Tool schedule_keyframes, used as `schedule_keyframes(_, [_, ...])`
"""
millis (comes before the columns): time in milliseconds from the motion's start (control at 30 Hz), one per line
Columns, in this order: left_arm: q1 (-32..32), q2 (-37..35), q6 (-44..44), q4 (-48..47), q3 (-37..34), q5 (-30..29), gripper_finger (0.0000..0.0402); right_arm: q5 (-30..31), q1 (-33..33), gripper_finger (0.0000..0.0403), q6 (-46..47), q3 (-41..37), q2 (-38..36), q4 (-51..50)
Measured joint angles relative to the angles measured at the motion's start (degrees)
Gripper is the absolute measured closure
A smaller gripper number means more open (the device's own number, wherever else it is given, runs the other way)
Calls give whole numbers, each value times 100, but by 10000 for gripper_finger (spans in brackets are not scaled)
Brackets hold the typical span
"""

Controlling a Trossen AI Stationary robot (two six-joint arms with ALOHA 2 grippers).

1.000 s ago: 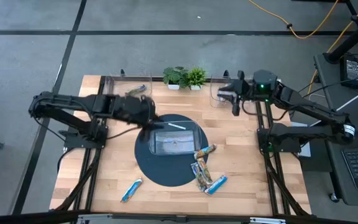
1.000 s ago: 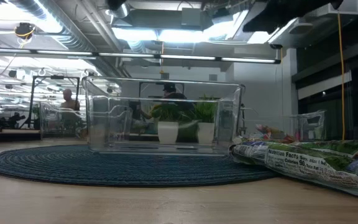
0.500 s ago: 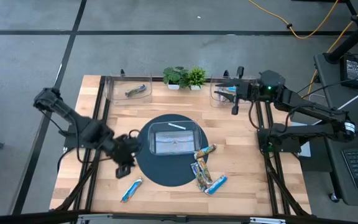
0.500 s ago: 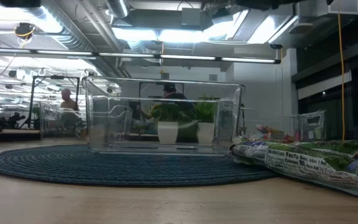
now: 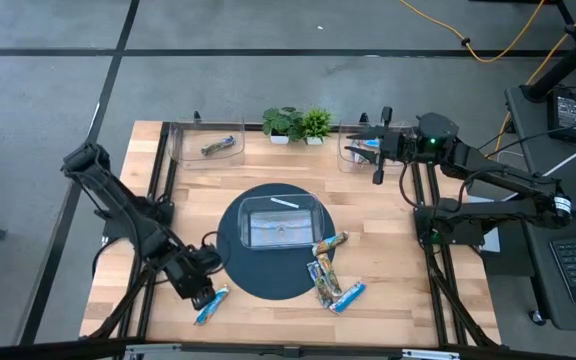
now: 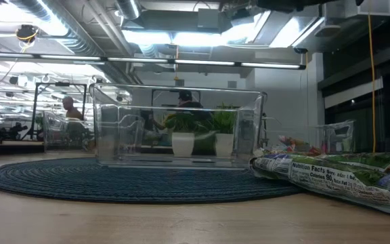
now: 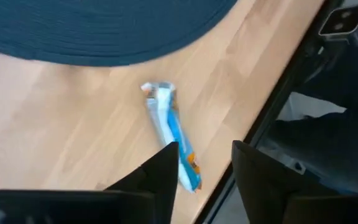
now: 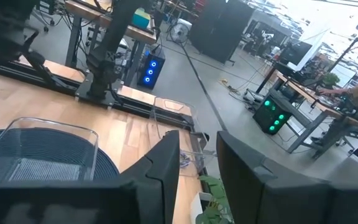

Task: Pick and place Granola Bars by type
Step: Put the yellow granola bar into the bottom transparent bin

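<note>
- Tabletop: blue bar lies at 7 o'clock, near the edge.
- Left pincer hovers over it, fingers narrowly apart, empty.
- Right pincer waits at 1 o'clock, parted.
- Risk: a skewed descent nudges the bar overboard.

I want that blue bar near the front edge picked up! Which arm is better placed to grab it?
Probably the left. Its end effector is open just above the blue bar; the right end effector waits open by the far-right bin.
</note>
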Motion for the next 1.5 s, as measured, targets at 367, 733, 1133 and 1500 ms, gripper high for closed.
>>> schedule_keyframes(367, [-89, 1159, -425, 423, 0, -48, 157, -7, 4, 292, 299, -2, 0, -46])
schedule_keyframes(733, [-87, 2130, -719, 887, 2, -48, 145, -18, 4, 292, 408, -4, 0, -142])
schedule_keyframes(1133, [-71, 2338, -776, 1044, 6, 210, 246, -153, 2, 292, 424, -4, 0, -165])
schedule_keyframes(1500, [-66, 2101, -716, 1021, 4, 182, 391, -155, 3, 292, 443, -4, 0, -173])
